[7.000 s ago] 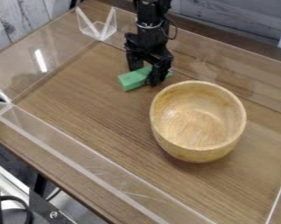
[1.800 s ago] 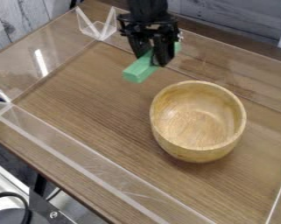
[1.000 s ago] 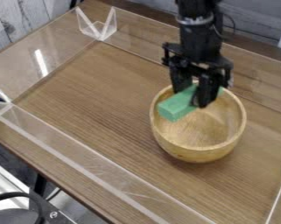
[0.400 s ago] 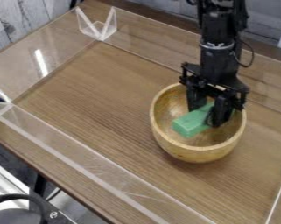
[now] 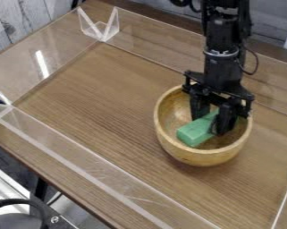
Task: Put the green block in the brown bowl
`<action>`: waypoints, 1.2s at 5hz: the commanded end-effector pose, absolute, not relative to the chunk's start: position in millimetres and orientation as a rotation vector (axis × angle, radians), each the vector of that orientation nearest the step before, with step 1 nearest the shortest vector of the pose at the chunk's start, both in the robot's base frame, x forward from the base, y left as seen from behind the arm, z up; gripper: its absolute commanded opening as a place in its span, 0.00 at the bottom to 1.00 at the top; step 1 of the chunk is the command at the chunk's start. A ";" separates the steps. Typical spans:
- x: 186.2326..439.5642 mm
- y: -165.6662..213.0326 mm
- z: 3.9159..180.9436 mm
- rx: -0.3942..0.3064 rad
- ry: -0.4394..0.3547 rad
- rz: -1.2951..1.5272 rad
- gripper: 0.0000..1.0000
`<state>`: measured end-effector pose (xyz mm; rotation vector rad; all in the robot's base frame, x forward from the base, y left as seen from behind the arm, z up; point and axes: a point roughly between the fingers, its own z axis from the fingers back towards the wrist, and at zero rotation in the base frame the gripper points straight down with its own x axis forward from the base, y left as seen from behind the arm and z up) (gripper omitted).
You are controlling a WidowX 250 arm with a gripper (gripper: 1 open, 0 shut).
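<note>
A clear plastic wall point(image 5: 97, 170) edges the wooden table point(image 5: 86, 98) nearest the camera. Beyond it, at about 4 o'clock from the table's middle, sits the brown bowl point(image 5: 170, 148). Inside it, the green block point(image 5: 196, 132) hangs tilted, its lower end toward 7 o'clock. The gripper point(image 5: 221, 114) pinches the block's upper end, jaws narrowed onto it. The black arm point(image 5: 222, 36) rises almost straight up toward 12 o'clock.

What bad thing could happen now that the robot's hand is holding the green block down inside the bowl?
The hand grips only the upper end of the green block, which hangs tilted, so it might slip early or tumble as it lands. The fingers sit low inside the brown bowl, near its far wall, so they could bump the rim and nudge the bowl across the table.
</note>
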<state>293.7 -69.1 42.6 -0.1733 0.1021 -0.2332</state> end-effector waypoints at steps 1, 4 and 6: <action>300.5 -73.0 49.6 -0.179 0.057 -0.231 0.00; 309.3 -72.5 29.5 -0.191 0.055 -0.157 0.00; 303.7 -75.1 32.1 -0.175 0.055 -0.145 0.00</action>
